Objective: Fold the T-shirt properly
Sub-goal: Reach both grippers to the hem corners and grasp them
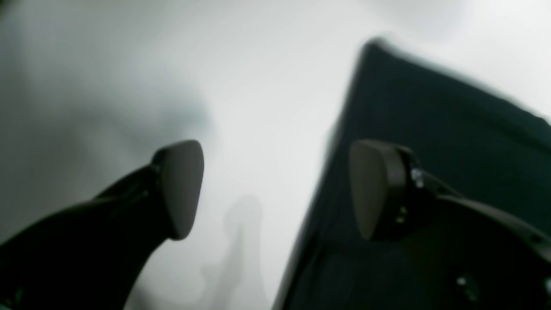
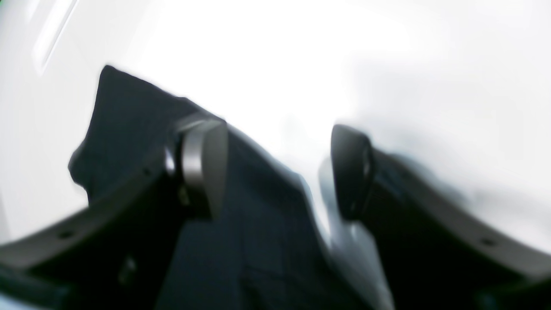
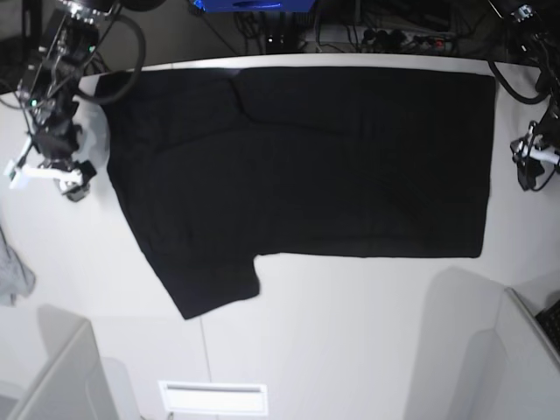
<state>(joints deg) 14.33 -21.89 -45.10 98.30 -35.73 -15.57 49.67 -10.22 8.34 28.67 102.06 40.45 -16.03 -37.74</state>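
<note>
The black T-shirt lies spread flat on the white table, with one short sleeve sticking out toward the front left. No print shows. My right gripper hovers just off the shirt's left edge; in the right wrist view it is open, with black cloth beneath its left finger. My left gripper stands beside the shirt's right edge. Its wrist view shows it open and empty, over the cloth's border.
A small grey cloth lies at the table's left edge. Cables and a blue object sit behind the far edge. Grey panels rise at the front left and front right.
</note>
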